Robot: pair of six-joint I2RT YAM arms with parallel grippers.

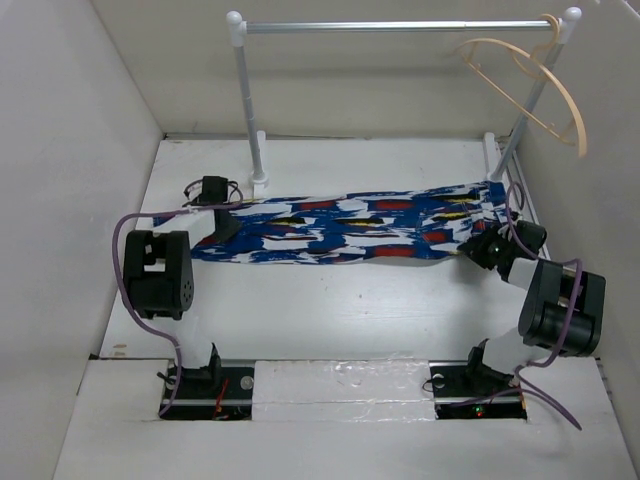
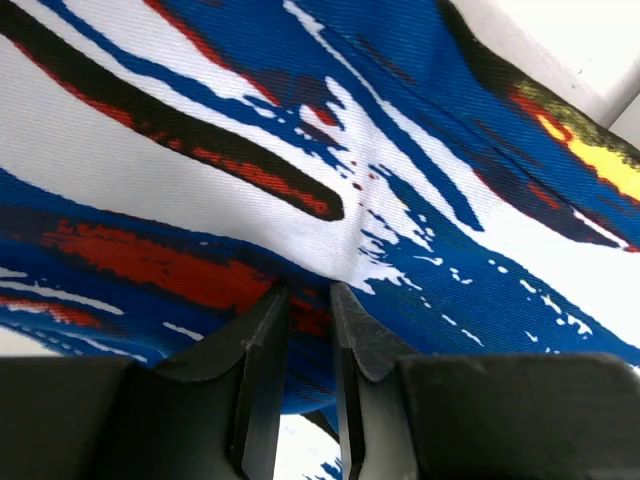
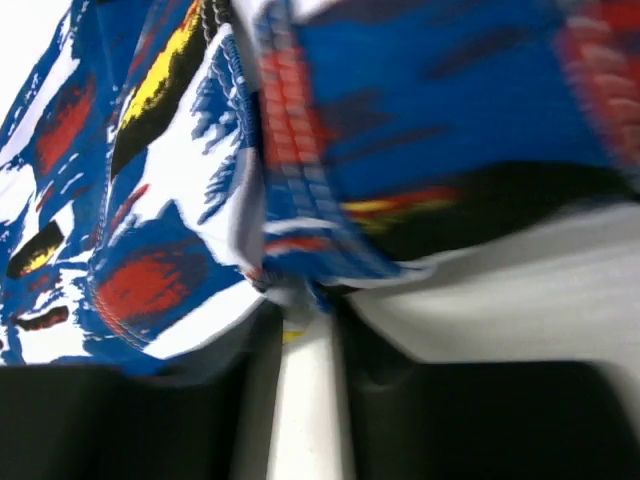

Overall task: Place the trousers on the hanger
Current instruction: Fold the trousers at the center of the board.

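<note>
The trousers (image 1: 350, 228), in a blue, white and red print, lie stretched flat across the table from left to right. My left gripper (image 1: 225, 225) is at their left end. In the left wrist view its jaws (image 2: 310, 290) stand narrow, with a fold of the trousers (image 2: 300, 150) pinched between them. My right gripper (image 1: 478, 245) is at their right end. In the blurred right wrist view its tips (image 3: 300, 305) close on a bunched edge of the trousers (image 3: 400, 100). The light-tan hanger (image 1: 530, 80) hangs tilted from the right end of the rail, apart from the cloth.
A silver rail (image 1: 400, 27) on white posts (image 1: 245, 110) spans the back of the table. My left arm's black wrist with its cables (image 1: 212, 188) is near the left post's foot. White walls enclose the table on the left, back and right.
</note>
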